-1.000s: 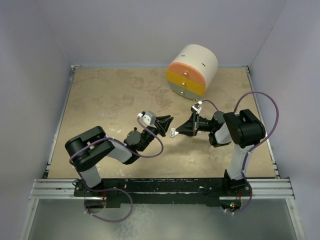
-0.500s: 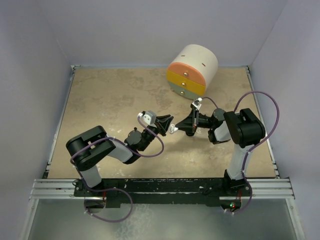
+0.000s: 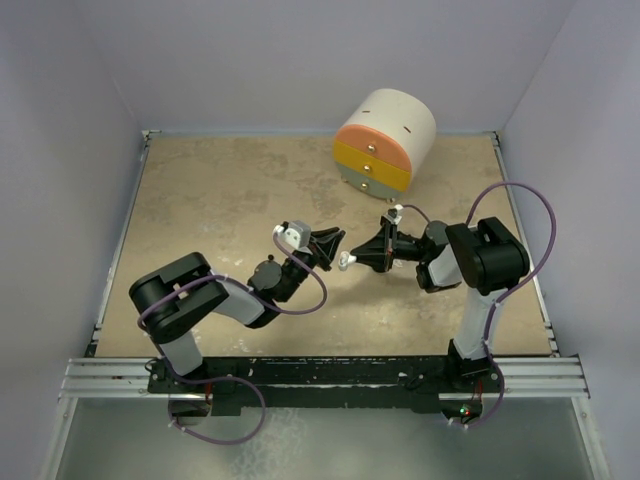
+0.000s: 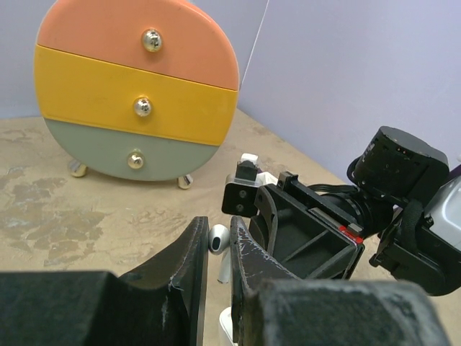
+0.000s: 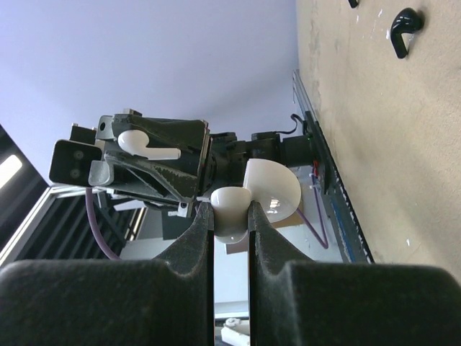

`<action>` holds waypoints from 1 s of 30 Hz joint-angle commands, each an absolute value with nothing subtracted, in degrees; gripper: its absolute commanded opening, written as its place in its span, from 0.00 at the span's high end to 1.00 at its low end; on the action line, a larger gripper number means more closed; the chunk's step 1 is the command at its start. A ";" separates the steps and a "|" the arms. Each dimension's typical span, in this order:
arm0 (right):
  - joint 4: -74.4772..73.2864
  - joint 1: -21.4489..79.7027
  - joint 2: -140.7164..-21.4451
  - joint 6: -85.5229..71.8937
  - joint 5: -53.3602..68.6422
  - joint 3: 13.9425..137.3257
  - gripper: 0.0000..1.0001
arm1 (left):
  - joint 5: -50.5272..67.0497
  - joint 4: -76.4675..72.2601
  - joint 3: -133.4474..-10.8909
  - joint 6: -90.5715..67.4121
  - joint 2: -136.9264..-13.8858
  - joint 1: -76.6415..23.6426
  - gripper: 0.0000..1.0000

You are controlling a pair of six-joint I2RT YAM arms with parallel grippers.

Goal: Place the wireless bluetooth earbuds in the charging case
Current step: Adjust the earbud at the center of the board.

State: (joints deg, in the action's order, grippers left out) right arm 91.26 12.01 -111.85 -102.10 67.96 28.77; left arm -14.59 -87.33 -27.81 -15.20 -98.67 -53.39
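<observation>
Above the middle of the table [image 3: 220, 190], my left gripper [image 4: 218, 232] is closed to a narrow slit on one earbud [image 5: 146, 143]. It is a glossy white bud with a short stem, lying across the jaws. Just to its right, my right gripper [image 5: 230, 209] is clamped tight on the charging case [image 5: 272, 189]. That is smooth, white and rounded, its domed lid swung open, facing the earbud from close by.
</observation>
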 commanded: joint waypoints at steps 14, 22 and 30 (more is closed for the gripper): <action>136.76 12.92 -108.62 -107.69 65.85 29.47 1.00 | -13.33 -98.71 -26.34 -14.60 -96.17 -53.52 1.00; 136.76 12.92 -107.74 -110.10 65.81 33.02 1.00 | -13.09 -98.63 -28.96 -13.42 -95.90 -53.42 1.00; 136.76 12.92 -108.18 -110.30 66.26 34.36 1.00 | -13.66 -98.70 -30.00 -12.75 -95.88 -52.57 1.00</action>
State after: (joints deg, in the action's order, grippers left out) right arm 91.59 12.49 -110.10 -109.60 66.46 32.82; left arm -13.85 -87.33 -28.29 -13.93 -97.47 -53.19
